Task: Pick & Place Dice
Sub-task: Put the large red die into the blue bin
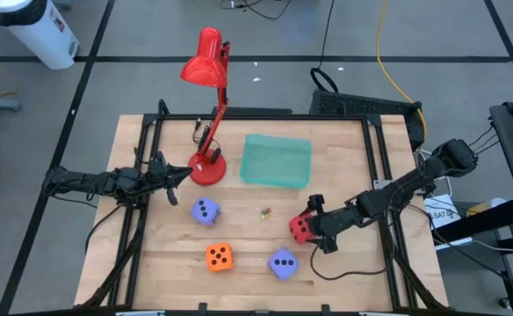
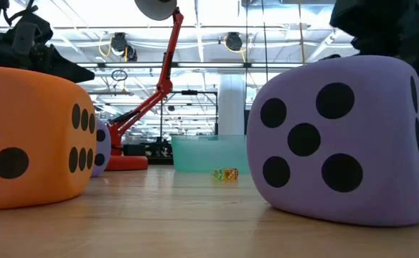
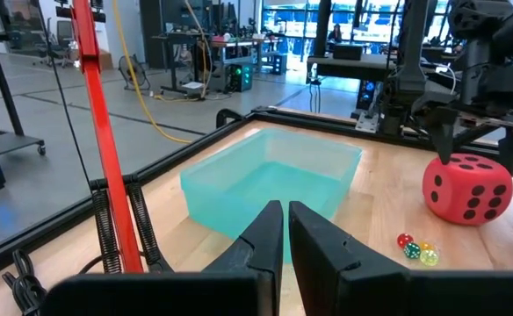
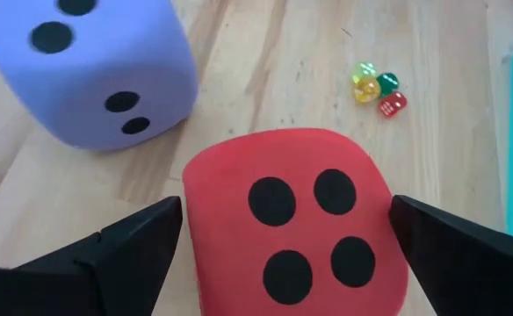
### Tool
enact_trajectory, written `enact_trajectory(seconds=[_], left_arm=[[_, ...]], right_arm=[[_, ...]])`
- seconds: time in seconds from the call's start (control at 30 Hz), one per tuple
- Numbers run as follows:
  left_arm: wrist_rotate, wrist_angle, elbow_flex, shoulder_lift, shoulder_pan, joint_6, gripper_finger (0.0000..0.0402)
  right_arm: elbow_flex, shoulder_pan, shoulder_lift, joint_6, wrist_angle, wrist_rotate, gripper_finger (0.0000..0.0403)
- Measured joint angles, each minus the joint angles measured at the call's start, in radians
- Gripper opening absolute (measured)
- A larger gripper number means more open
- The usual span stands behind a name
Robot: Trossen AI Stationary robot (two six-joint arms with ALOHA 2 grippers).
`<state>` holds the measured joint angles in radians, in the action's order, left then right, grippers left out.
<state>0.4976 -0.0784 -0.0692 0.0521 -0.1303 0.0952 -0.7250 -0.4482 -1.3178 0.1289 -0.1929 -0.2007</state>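
Observation:
The red die point(image 1: 298, 229) point(image 4: 296, 219) rests on the table right of centre, four pips toward the wrist camera. My right gripper point(image 1: 309, 221) point(image 4: 287, 211) slants down over it, open, one finger on each side without a visible touch. A purple-blue die point(image 1: 282, 262) point(image 4: 90, 70) sits just nearer the front edge, the orange die point(image 1: 220, 256) to its left, and another purple-blue die point(image 1: 205, 211) left of centre. The teal tray point(image 1: 276, 161) point(image 3: 274, 180) lies flat at the back centre. My left gripper point(image 1: 184, 172) point(image 3: 285, 219) hovers shut at the left, pointing level.
A red desk lamp point(image 1: 208, 167) stands on its round base between my left gripper and the tray, its arm leaning toward the far edge. A few tiny coloured dice point(image 1: 263, 211) point(image 4: 375, 88) lie mid-table. A black frame point(image 1: 265, 114) rims the table.

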Motion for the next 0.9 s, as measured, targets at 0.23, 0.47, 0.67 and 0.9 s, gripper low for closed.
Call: enact_trajectory(seconds=[0.23, 0.47, 0.67, 0.9], left_arm=[[0.000, 0.000, 0.000, 0.000, 0.000, -0.003, 0.0031], [0.000, 0.000, 0.000, 0.000, 0.000, -0.006, 0.0031], [0.000, 0.000, 0.000, 0.000, 0.000, -0.005, 0.0031], [0.000, 0.000, 0.000, 0.000, 0.000, -0.005, 0.0031]], right_arm=[[-0.001, 0.007, -0.009, 0.054, -0.010, 0.002, 0.0400], [-0.002, -0.076, -0.011, 0.262, -0.106, -0.154, 0.0400], [0.001, -0.126, -0.013, 0.387, -0.113, -0.247, 0.0400], [0.005, -0.144, -0.022, 0.153, 0.034, -0.251, 0.0400]])
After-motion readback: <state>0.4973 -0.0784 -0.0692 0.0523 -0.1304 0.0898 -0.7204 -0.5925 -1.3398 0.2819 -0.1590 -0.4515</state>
